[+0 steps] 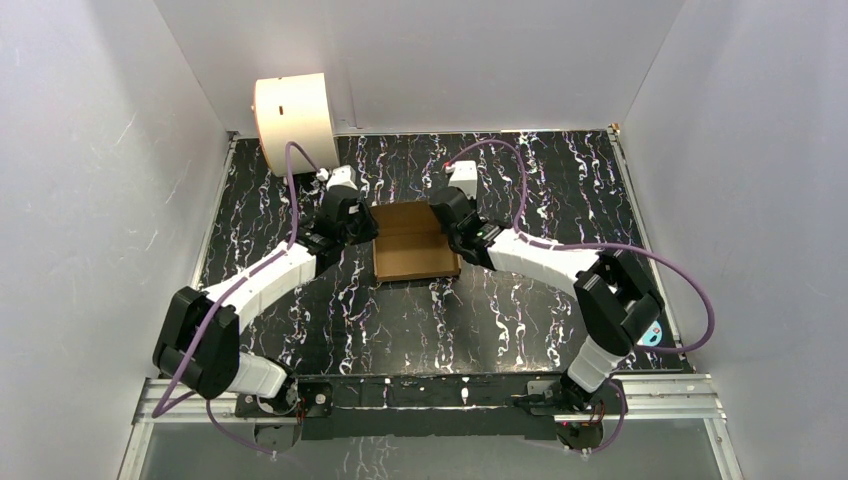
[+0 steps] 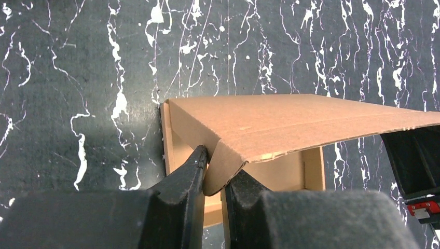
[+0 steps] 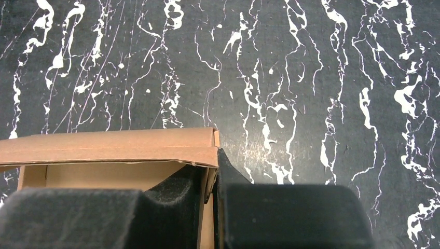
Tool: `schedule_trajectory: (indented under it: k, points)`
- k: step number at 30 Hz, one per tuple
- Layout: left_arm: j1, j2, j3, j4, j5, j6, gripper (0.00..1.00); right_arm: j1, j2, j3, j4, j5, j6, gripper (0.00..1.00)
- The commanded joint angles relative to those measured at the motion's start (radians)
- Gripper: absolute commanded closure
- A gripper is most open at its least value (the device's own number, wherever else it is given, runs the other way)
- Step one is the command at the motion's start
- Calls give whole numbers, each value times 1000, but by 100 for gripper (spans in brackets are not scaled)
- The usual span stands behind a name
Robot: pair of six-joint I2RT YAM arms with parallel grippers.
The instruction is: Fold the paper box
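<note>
The paper box (image 1: 413, 243) is plain brown cardboard and lies in the middle of the black marbled table, between my two grippers. Its lid panel (image 2: 290, 122) hangs part-way over the open tray. My left gripper (image 1: 362, 225) is at the box's left side, shut on a rounded side tab (image 2: 224, 168) of the lid. My right gripper (image 1: 455, 222) is at the box's right side, shut on the right side tab of the lid. The lid's front flap also shows in the right wrist view (image 3: 109, 148).
A cream-white cylindrical drum (image 1: 295, 118) lies at the far left corner by the back wall. Grey walls close in the table on three sides. A metal rail (image 1: 430, 395) carries the arm bases along the near edge.
</note>
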Motion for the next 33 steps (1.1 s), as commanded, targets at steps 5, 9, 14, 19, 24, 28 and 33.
schedule_trajectory:
  k: [5,9,14,19,24,28,33]
  points:
    - [-71,-104,-121,68,-7,-74,87,95,-92,-100,119,65,66,82]
    - [-81,-145,-192,74,-25,-94,86,119,-111,-165,148,84,98,81]
    - [-86,-202,-259,88,-31,-110,84,144,-130,-219,164,95,118,79]
    - [-86,-257,-281,62,-9,-106,77,148,-161,-250,163,98,108,77]
    - [-84,-350,-230,-54,-65,-33,63,147,-231,-286,192,70,-12,67]
    - [-26,-323,-99,-171,-50,88,54,105,-285,-289,177,-34,-171,65]
    - [150,-249,42,-279,167,241,47,-10,-315,-244,88,-302,-293,65]
